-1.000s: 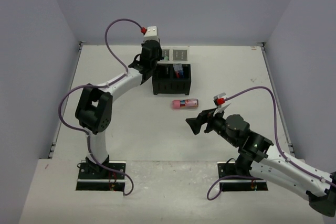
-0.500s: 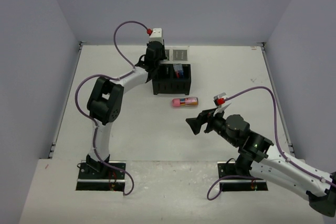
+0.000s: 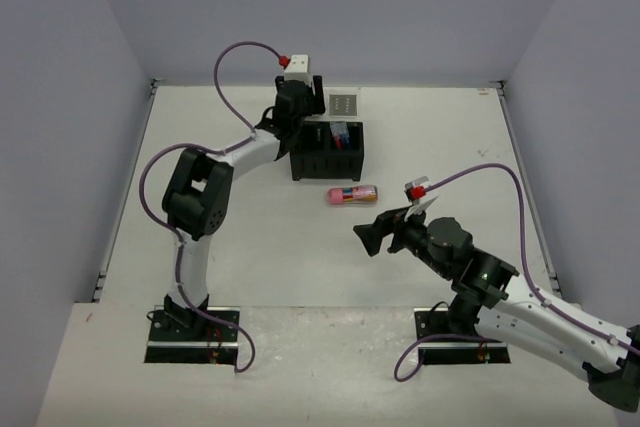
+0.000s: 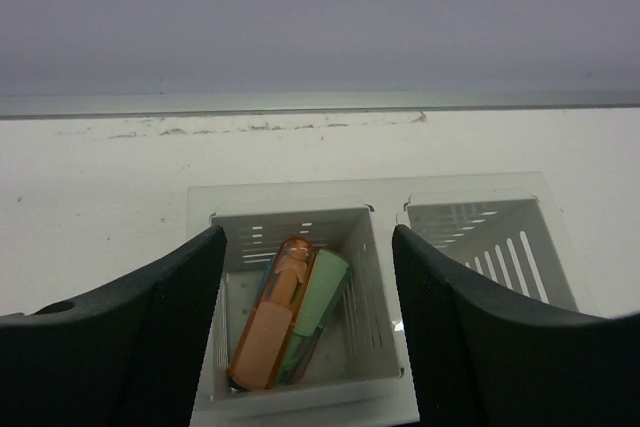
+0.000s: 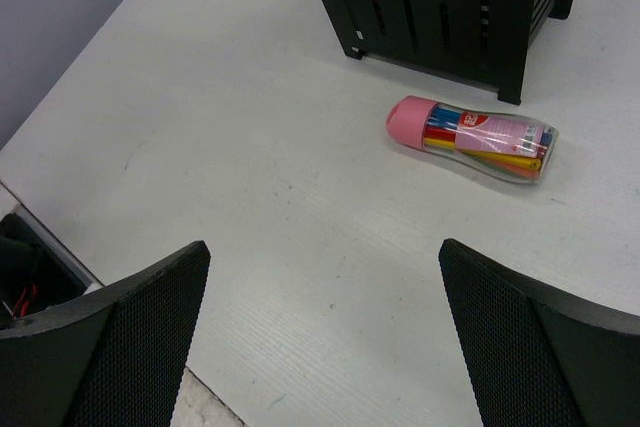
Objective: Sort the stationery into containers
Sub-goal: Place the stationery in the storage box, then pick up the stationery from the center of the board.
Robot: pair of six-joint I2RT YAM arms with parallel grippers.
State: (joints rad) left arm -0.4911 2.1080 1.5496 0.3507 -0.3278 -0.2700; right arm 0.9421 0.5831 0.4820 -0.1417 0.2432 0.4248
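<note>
Left gripper (image 3: 308, 97): just behind the box (image 3: 327, 152), over its left half. Fingers (image 4: 130, 337) apart, nothing between them.

Left tray (image 4: 250, 232): just behind the box, directly below the left gripper in the wrist view. It holds an orange highlighter (image 4: 290, 265) and a green highlighter (image 4: 322, 292), lying side by side and touching.

Right tray (image 3: 343, 104): behind the box's right half, just beside the left tray.

Box: pens (image 3: 340, 134) stand in its right compartment, red and blue showing. Contents of the left compartment too dark to tell.

Tube (image 5: 470, 137): on its side on the table (image 5: 250, 147), near the front of the box but not touching it. Pink cap on its left end, coloured sticks visible inside.

Right gripper (image 3: 372, 235): in front of the box, past the tube, well apart from both. Fingers (image 5: 110, 337) spread wide, holding nothing.
</note>
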